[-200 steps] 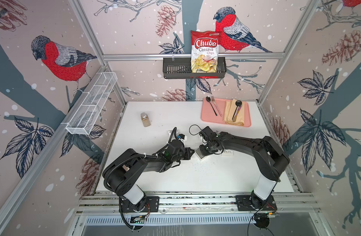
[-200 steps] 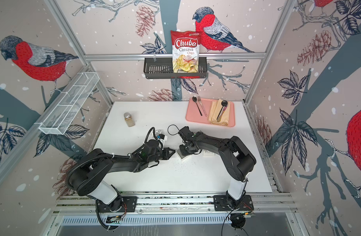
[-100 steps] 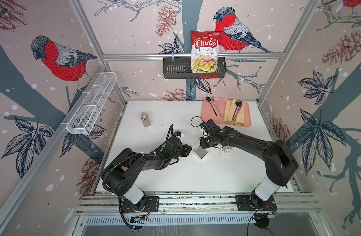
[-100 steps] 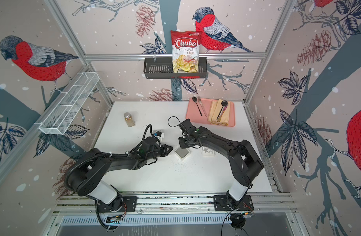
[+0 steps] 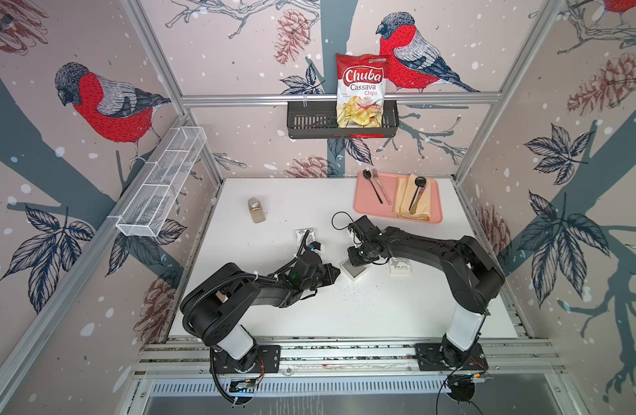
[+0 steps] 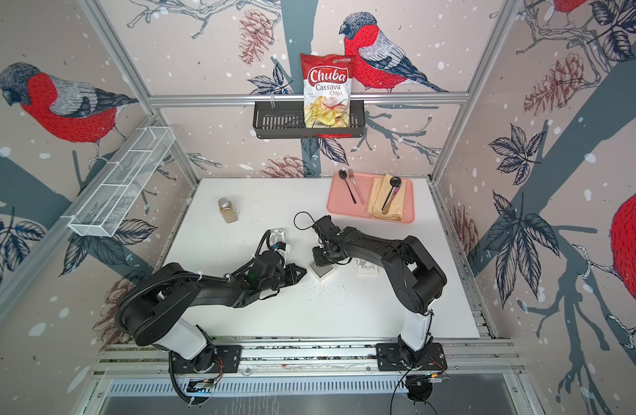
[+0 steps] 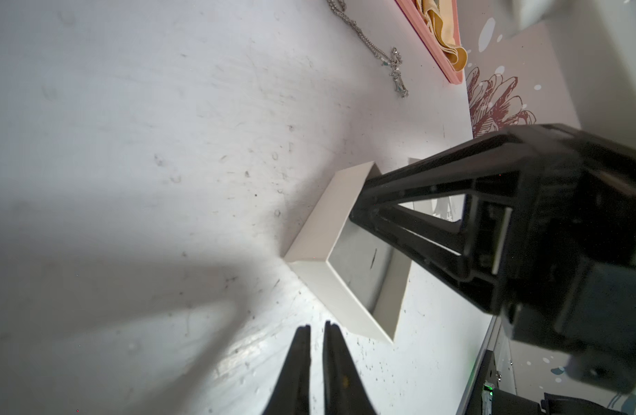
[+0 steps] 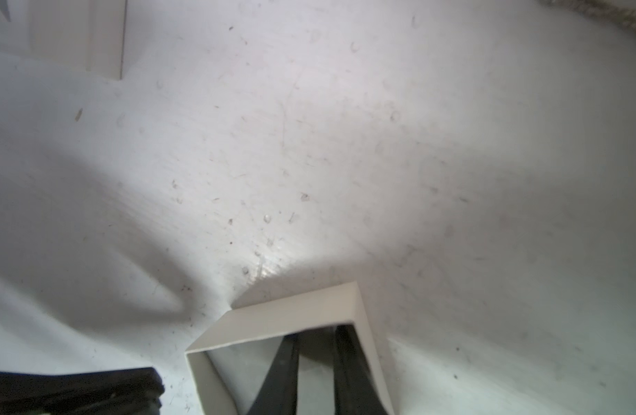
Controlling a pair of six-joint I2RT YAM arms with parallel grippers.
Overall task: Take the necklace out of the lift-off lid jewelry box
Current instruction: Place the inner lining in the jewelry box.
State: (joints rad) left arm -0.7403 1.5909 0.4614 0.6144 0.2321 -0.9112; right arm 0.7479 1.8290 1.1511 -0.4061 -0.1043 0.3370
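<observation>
At centre frame in both top views, the right gripper [image 5: 358, 265] has swung back into the open jewelry box [image 5: 350, 277], fingers slightly apart and empty, with the left gripper [image 5: 335, 270], fingers nearly together, alongside; the necklace [image 7: 395, 68] already lies on the desk [image 5: 273, 201] near the tray [image 7: 429, 37], so removal looks done.

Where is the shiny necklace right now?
The necklace is out of the box, lying on the white table close to the pink tray. Only the left wrist view shows it clearly.
</observation>
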